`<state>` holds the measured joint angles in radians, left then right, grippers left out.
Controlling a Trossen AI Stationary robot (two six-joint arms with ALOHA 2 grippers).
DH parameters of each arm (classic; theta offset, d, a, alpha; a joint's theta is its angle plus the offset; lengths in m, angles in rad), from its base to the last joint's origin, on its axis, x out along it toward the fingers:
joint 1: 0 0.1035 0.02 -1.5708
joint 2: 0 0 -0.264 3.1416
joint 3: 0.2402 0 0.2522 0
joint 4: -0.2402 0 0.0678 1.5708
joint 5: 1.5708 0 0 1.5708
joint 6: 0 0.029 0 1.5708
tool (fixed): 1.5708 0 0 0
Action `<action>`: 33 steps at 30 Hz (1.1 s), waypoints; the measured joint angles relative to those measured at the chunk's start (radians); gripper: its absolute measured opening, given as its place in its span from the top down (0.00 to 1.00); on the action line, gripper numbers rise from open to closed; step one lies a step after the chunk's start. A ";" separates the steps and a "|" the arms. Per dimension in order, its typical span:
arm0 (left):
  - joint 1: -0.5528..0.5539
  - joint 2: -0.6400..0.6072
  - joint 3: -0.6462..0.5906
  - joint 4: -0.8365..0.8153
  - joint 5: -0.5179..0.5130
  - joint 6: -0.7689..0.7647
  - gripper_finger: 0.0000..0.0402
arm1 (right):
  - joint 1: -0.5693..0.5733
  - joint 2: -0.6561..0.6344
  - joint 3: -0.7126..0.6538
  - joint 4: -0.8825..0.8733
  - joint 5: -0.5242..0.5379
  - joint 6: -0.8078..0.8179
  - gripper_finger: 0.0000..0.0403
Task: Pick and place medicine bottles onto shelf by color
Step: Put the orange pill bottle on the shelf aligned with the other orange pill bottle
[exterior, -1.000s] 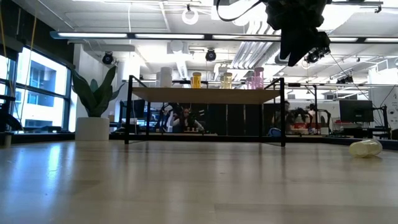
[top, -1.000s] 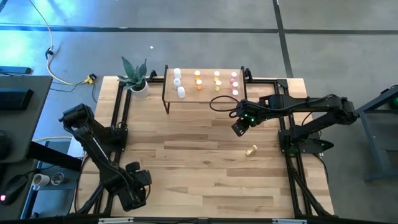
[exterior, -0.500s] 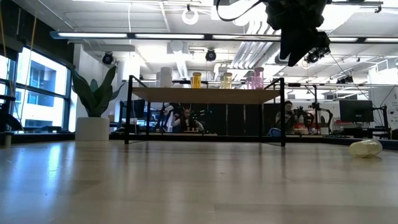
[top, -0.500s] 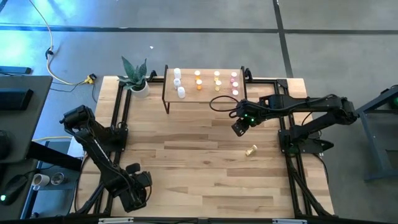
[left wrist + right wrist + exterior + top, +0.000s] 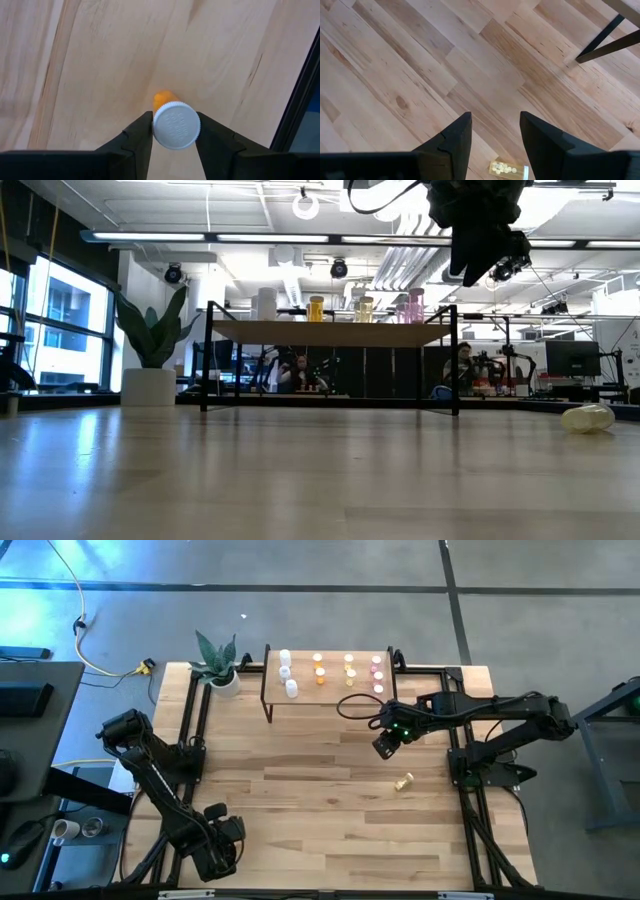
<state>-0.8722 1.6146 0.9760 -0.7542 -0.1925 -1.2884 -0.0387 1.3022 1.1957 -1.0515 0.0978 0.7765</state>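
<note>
Near the desk's front left corner, you will find the left gripper (image 5: 222, 845) low over the desk (image 5: 320, 810). Its wrist view shows the two fingers (image 5: 142, 135) closed narrowly against the white cap of an orange bottle (image 5: 172, 122); each finger touches the cap's side. Only a small part of the orange body shows behind the cap.

Toward the desk's right side, in front of the shelf (image 5: 330, 690), the right gripper (image 5: 385, 747) hangs above the wood with its fingers (image 5: 455, 137) set partly apart and nothing between them. A yellowish bottle (image 5: 403, 781) lies on its side on the desk near the right edge, apart from this gripper; the right wrist view cuts it off at the picture's edge, with small pills visible inside.

At the desk's back edge, the shelf carries white bottles (image 5: 288, 675) at its left end, orange-yellow bottles (image 5: 333, 667) in the middle and pink bottles (image 5: 377, 674) at its right end. You cannot count them exactly. A potted plant (image 5: 220, 665) stands at the back left corner.
</note>
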 joint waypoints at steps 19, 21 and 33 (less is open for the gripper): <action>0.113 -0.099 0.000 0.003 -0.001 0.106 0.69 | 0.000 0.000 0.000 0.000 0.000 0.000 0.61; 0.153 -0.125 0.000 0.004 -0.002 0.143 0.69 | 0.000 0.000 0.000 0.000 -0.001 0.000 0.61; 0.466 -0.286 0.001 0.004 -0.001 0.497 0.69 | 0.000 0.000 0.000 0.003 0.000 0.000 0.61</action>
<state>-0.4058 1.3282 0.9773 -0.7498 -0.1938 -0.7913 -0.0387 1.3022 1.1957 -1.0489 0.0975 0.7765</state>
